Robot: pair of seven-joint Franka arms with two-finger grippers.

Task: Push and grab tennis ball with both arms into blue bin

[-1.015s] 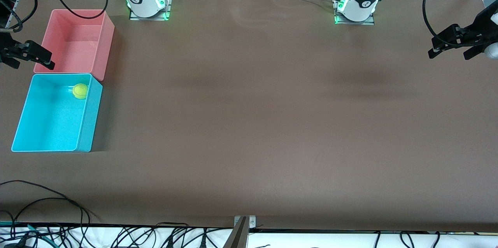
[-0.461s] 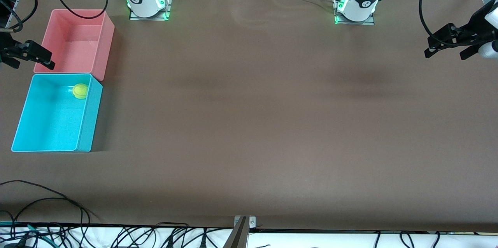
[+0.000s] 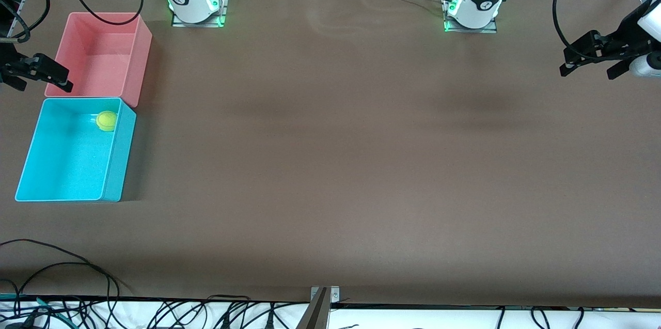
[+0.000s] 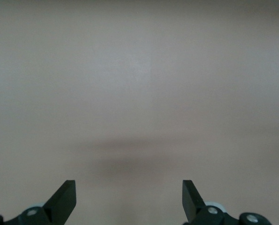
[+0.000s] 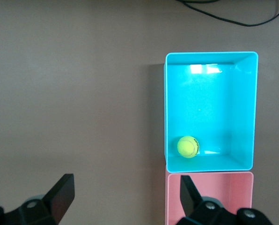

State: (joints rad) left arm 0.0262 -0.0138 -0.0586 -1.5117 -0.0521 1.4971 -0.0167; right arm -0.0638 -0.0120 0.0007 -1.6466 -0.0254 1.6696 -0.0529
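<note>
The yellow-green tennis ball [image 3: 107, 121] [image 5: 187, 146] lies inside the blue bin [image 3: 120, 161] [image 5: 209, 56], in the corner next to the pink bin. My right gripper [image 3: 44, 86] [image 5: 125, 199] hangs open and empty in the air over the outer edge of the pink bin [image 3: 140, 60] [image 5: 214, 180], at the right arm's end of the table. My left gripper [image 3: 588, 73] [image 4: 128, 197] is open and empty too, up over bare table at the left arm's end.
The two bins stand side by side, touching, the pink one farther from the front camera. Brown table cover [image 3: 330, 163] spans the whole width between them and the left gripper. Loose cables [image 3: 62, 267] lie along the front edge.
The left gripper has drifted a little toward the middle of the table. The ball, the bins and the right gripper have stayed put.
</note>
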